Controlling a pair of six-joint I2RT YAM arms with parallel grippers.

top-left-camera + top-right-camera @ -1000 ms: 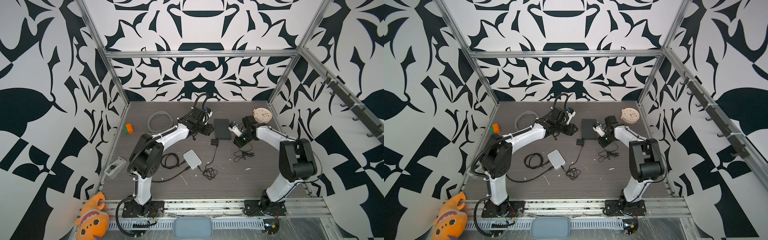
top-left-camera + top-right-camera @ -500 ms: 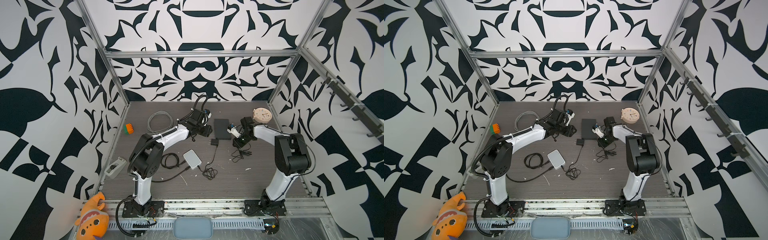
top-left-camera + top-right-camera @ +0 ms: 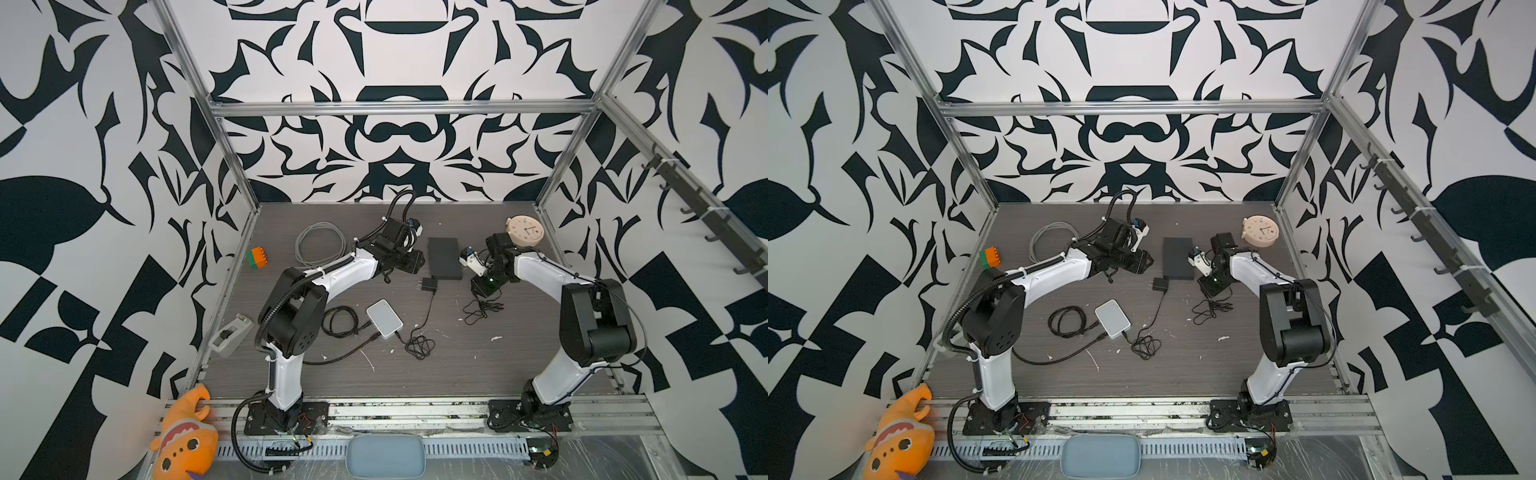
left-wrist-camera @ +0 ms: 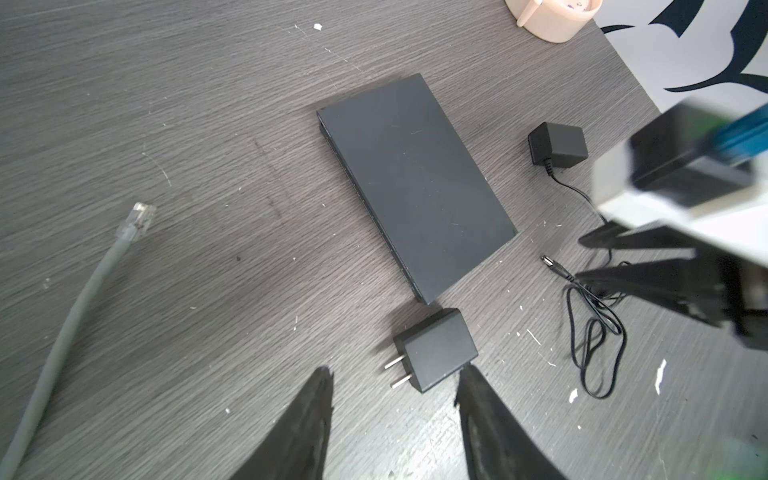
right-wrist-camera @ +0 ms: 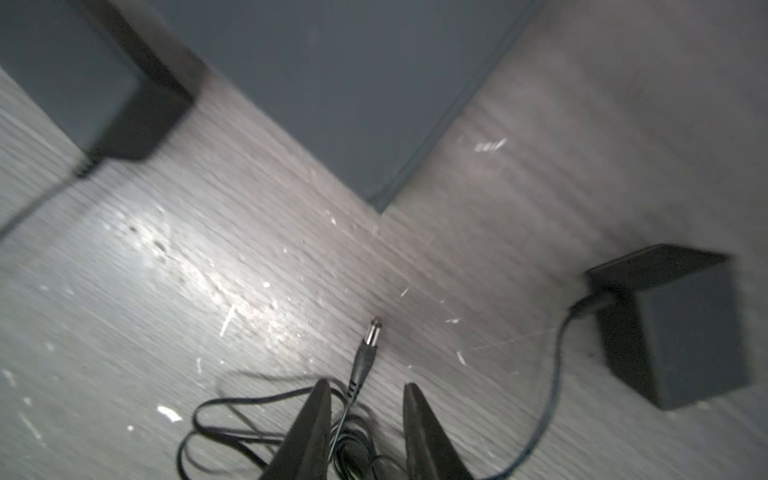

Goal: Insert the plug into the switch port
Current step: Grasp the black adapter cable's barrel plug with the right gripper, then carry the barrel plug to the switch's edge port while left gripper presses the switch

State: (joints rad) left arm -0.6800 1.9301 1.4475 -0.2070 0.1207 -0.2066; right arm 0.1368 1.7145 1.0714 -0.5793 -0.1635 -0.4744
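Observation:
The switch (image 3: 444, 257) (image 3: 1178, 257) is a flat black box lying at the table's middle back, also in the left wrist view (image 4: 415, 183). The plug (image 5: 370, 336) (image 4: 550, 264) is a small barrel tip on a thin black cord, lying on the table near the switch's corner (image 5: 353, 83). My right gripper (image 5: 368, 388) (image 3: 484, 286) is open and low over the table, with the cord just behind the plug passing between its fingers. It grips nothing. My left gripper (image 4: 395, 374) (image 3: 417, 262) is open left of the switch, empty.
The plug's black adapter brick (image 5: 673, 332) (image 4: 557, 145) lies close by. A second adapter with two prongs (image 4: 434, 349) (image 3: 428, 284) sits just beyond my left fingertips. Also here: a grey network cable (image 3: 320, 249), a white box (image 3: 384, 318), a clock (image 3: 525, 230) and an orange block (image 3: 257, 257).
My right gripper's jaws have opened from shut, and that arm has shifted slightly by the switch. The left arm has not moved.

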